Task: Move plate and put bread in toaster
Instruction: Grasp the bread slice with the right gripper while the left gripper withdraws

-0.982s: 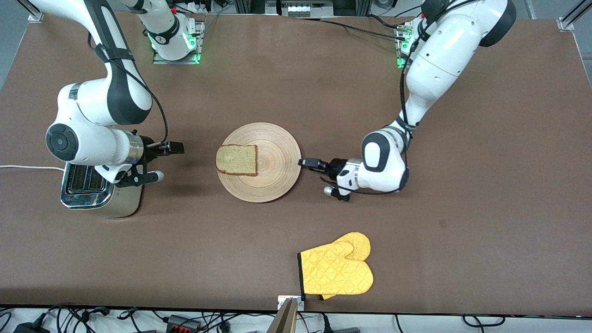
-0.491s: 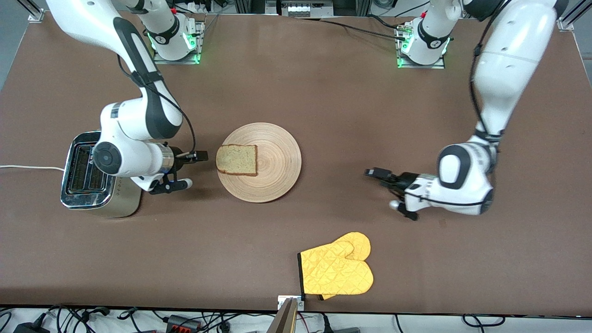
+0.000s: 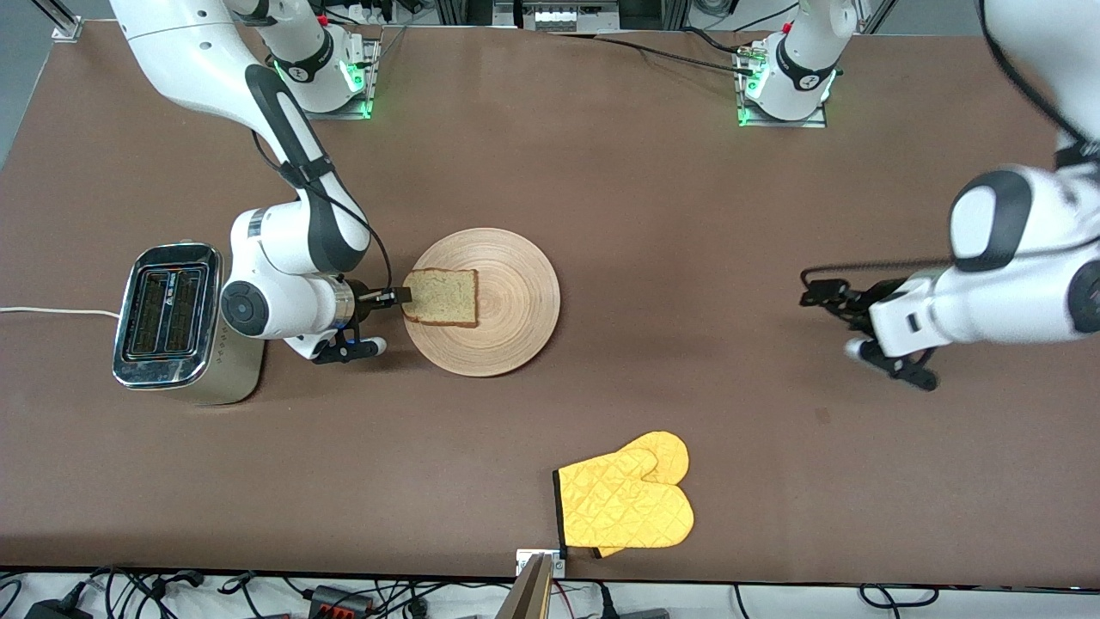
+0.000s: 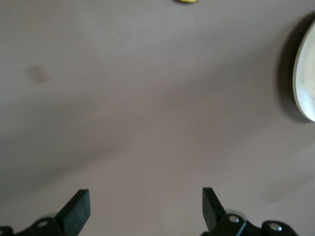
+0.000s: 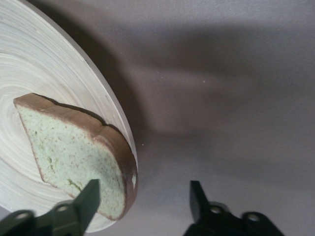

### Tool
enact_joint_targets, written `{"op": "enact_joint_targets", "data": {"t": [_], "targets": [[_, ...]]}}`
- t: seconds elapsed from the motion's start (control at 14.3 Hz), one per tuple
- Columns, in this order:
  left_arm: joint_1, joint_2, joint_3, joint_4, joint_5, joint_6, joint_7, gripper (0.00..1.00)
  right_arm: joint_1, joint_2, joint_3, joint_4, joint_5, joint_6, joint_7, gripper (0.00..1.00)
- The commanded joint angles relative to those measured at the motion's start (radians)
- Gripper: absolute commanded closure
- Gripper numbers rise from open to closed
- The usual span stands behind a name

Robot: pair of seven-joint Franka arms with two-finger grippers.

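Note:
The wooden plate [image 3: 516, 292] lies mid-table with the bread [image 3: 441, 297] flat on its side toward the toaster [image 3: 168, 370]. The toaster stands at the right arm's end of the table, slots up. My right gripper [image 3: 397, 297] is open and low at the bread's crust edge. In the right wrist view [image 5: 142, 196] one finger overlaps the bread [image 5: 74, 147] on the plate [image 5: 39, 64], and the other is over bare table. My left gripper [image 3: 815, 294] is open and empty over bare table toward the left arm's end. The left wrist view [image 4: 145, 206] shows it so too, with the plate's rim [image 4: 307, 78] at the edge.
A yellow oven mitt [image 3: 627, 503] lies near the table's front edge, nearer to the camera than the plate. The toaster's white cord [image 3: 51, 311] runs off the right arm's end of the table.
My right gripper moved from beside the toaster to the bread's edge. My left arm pulled away from the plate's rim toward its own end of the table. The plate and bread stayed put.

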Motion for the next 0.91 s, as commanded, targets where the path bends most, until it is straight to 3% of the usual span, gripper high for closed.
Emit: {"op": "enact_joint_targets", "data": {"t": [0.0, 0.14, 0.28, 0.42, 0.7, 0.84], "targets": [[0.013, -0.189, 0.001, -0.154, 0.043, 0.02, -0.092, 0.0, 0.045, 0.018, -0.005, 0.014, 0.021, 0.026, 0.011, 0.27], [0.013, -0.25, -0.002, -0.219, 0.084, 0.057, -0.096, 0.0, 0.053, 0.018, -0.005, 0.014, 0.018, 0.026, 0.009, 0.35], [0.012, -0.241, -0.01, -0.132, 0.199, 0.005, -0.095, 0.0, 0.05, 0.02, -0.007, 0.013, 0.012, 0.026, 0.005, 0.45], [0.013, -0.208, -0.004, -0.046, 0.215, -0.111, -0.104, 0.0, 0.05, 0.024, -0.01, 0.014, 0.004, 0.026, 0.0, 0.51], [0.015, -0.197, -0.01, -0.003, 0.213, -0.156, -0.375, 0.0, 0.045, 0.024, -0.013, 0.014, -0.005, 0.024, -0.005, 0.64], [0.012, -0.197, -0.01, 0.002, 0.217, -0.15, -0.392, 0.0, 0.045, 0.024, -0.013, 0.017, -0.005, 0.023, -0.005, 0.68]]}}
